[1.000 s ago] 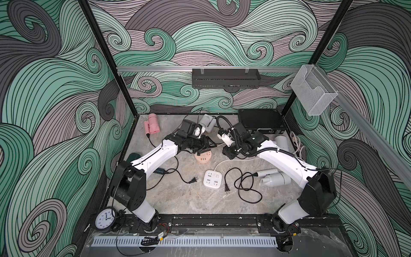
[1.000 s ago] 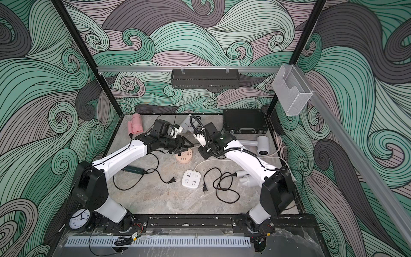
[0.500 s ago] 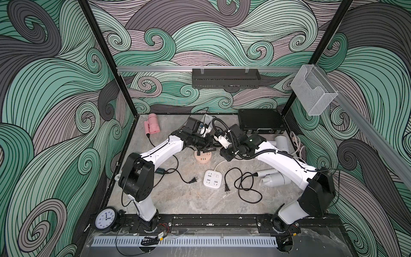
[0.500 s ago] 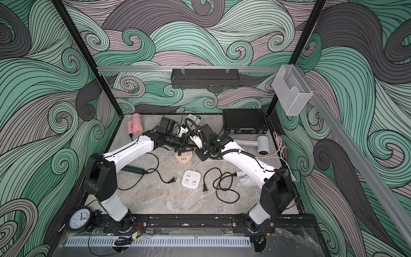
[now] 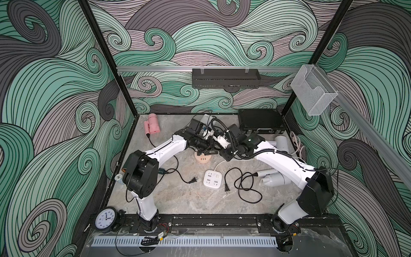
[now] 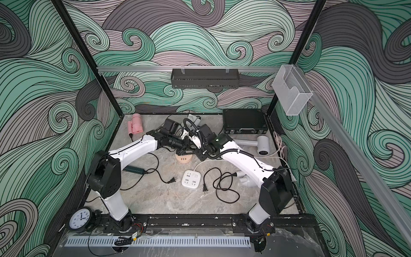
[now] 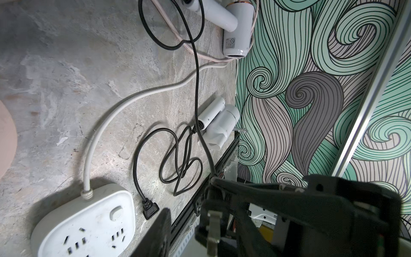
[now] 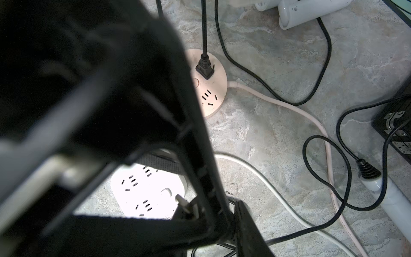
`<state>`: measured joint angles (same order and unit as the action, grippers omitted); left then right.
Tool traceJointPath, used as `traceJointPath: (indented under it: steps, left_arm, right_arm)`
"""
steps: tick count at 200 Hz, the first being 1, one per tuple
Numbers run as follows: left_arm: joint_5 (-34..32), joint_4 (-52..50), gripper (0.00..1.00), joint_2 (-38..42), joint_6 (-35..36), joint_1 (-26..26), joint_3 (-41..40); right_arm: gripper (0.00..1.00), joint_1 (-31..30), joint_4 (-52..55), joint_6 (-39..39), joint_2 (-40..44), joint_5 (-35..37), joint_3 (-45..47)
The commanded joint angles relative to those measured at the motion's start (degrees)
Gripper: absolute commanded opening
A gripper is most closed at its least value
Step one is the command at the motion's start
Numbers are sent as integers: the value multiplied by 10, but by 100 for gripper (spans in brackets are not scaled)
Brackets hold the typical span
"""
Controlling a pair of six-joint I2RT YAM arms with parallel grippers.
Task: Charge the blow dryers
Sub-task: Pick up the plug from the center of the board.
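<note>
— What does the booth look like?
— Swirl-patterned walls (image 5: 55, 89) around a grey marbled tabletop (image 5: 189, 204).
— And the dryers?
— All on that tabletop. The pink dryer (image 5: 152, 126) is in the far left corner and the dark green dryer (image 6: 135, 170) is under the left arm. The back white dryer (image 6: 193, 118) is behind the grippers. The rear right white dryer (image 6: 262, 144) and front right white dryer (image 5: 274, 179) lie along the right wall.
— The grippers?
— Both hang just above the round peach hub (image 5: 202, 159). The right gripper (image 5: 224, 153) pinches a black plug (image 7: 211, 218) on the rear right white dryer's cord. The left gripper (image 5: 207, 151) has its jaws apart beside it.
— Anything else?
— A second plug (image 8: 205, 66) stands in the peach hub, and the square white hub (image 5: 212, 179) lies nearer the front.
</note>
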<state>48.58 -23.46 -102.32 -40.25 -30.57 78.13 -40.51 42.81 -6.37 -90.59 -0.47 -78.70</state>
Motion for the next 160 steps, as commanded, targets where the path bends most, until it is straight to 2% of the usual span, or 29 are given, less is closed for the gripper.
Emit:
traceJointPath:
  steps: [1, 83, 110, 160]
  left_arm:
    - [29, -24, 42, -18, 16, -10, 24]
    - [43, -19, 22, -37, 10, -15, 31]
    - [50, -7, 14, -38, 1, -15, 31]
    - [51, 22, 8, -34, -20, -15, 23]
  right_arm:
    - [17, -2, -16, 2, -9, 3, -17]
    - [17, -6, -25, 6, -14, 2, -17]
    - [22, -8, -21, 7, -17, 2, -19]
    - [53, -7, -18, 17, 10, 4, -9]
